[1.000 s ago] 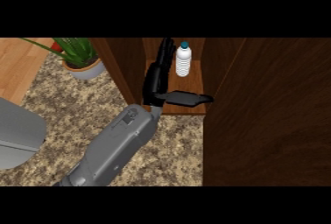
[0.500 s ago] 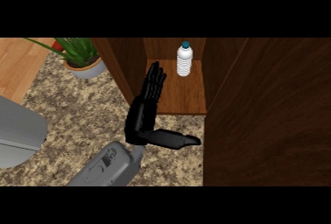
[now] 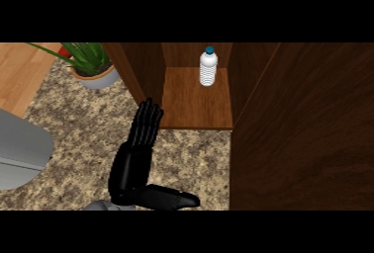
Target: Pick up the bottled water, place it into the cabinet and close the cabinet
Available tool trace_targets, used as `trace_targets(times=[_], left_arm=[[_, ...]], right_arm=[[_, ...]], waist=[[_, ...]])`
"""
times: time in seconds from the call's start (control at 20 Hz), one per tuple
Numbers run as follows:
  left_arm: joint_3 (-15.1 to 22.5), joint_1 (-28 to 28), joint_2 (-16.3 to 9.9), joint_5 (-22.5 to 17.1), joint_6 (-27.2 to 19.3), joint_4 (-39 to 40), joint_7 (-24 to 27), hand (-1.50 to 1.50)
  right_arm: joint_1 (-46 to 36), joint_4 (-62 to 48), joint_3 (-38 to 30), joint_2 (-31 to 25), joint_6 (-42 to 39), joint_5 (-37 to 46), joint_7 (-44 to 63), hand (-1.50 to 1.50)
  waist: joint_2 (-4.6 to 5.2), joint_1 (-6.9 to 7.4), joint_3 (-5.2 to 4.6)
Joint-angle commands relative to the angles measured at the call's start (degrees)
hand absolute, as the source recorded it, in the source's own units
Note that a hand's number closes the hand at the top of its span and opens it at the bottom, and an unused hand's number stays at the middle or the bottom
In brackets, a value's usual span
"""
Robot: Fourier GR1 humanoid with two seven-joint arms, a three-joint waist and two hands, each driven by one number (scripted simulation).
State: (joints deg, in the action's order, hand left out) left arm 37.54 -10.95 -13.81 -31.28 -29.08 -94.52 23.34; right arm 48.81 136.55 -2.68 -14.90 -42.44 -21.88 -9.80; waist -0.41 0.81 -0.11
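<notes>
Beyond the hand (image 3: 133, 160), bottled water (image 3: 208, 67).

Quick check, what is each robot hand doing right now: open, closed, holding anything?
Left robot hand: open, fingers straight, holding nothing; the bottled water stands apart in the cabinet.
Right robot hand: not in view.

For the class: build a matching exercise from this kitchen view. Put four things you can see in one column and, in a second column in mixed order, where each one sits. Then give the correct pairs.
Column 1
1. bottled water
2. potted plant
3. cabinet door
4. hand

Column 2
A. on the counter at the upper left, beside the cabinet's left wall
B. over the granite counter, straight fingers pointing toward the cabinet
C. upright at the back of the cabinet shelf
D. swung open, filling the view's right side

Pairs: 1-C, 2-A, 3-D, 4-B
</notes>
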Motion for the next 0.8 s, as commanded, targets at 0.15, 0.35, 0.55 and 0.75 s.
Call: trace_targets(times=[0.15, 0.35, 0.55, 0.75], left_arm=[[-0.25, 7.21, -4.67, 1.15, -1.71, -10.58, -0.65, -1.5], [-1.56, 11.33, -6.22, 0.06, 0.95, -9.28, 2.31, -1.5], [-2.64, 15.28, -9.57, -1.55, 2.17, -15.13, 1.7, -1.5], [-6.1, 15.97, -10.61, -2.95, 3.91, -13.76, 3.25, -1.5]], right_arm=[[1.78, 13.93, 8.84, -1.5, 1.16, 5.44, 8.5, 1.5], [2.16, 15.6, 15.44, -1.43, 0.59, 9.65, 9.85, 1.5], [-1.74, 15.81, 21.05, 1.22, 3.83, 12.38, 11.6, 1.5], [-3.8, 14.94, 28.06, 1.91, 5.42, 16.31, 15.3, 1.5]], waist=[[0.15, -0.1, -0.05], [-0.02, -0.86, -0.18], [-0.29, -0.11, -0.25], [-0.17, -0.84, -0.33]])
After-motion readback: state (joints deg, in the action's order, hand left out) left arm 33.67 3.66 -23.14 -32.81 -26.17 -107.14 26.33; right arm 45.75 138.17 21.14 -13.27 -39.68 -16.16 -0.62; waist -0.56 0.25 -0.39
